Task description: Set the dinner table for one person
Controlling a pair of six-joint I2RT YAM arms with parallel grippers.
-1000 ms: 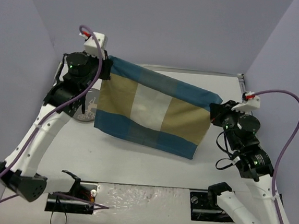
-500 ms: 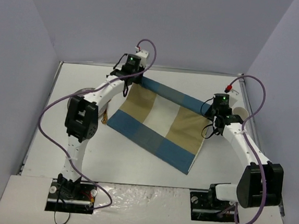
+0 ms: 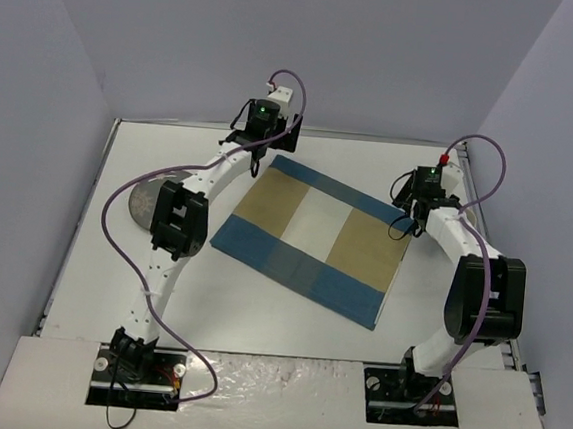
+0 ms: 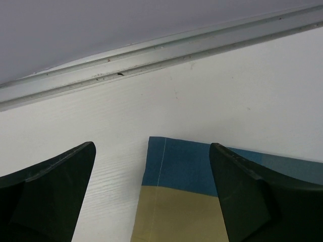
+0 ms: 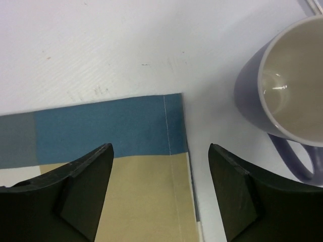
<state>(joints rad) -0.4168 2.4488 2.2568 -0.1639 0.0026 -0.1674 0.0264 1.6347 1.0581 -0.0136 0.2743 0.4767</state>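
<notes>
The blue-and-tan striped placemat lies flat and slightly askew in the middle of the white dinner table. My left gripper hovers over its far left corner, jaws open. In the left wrist view that corner lies on the table between the spread fingers of the left gripper, untouched. My right gripper stands open over the far right corner. In the right wrist view the cloth corner lies below the open right gripper, free of both fingers.
A purple mug with a cream inside stands upright just right of the placemat's far right corner, handle toward the camera. A grey plate lies at the table's left, partly behind the left arm. A metal rail and walls bound the far edge.
</notes>
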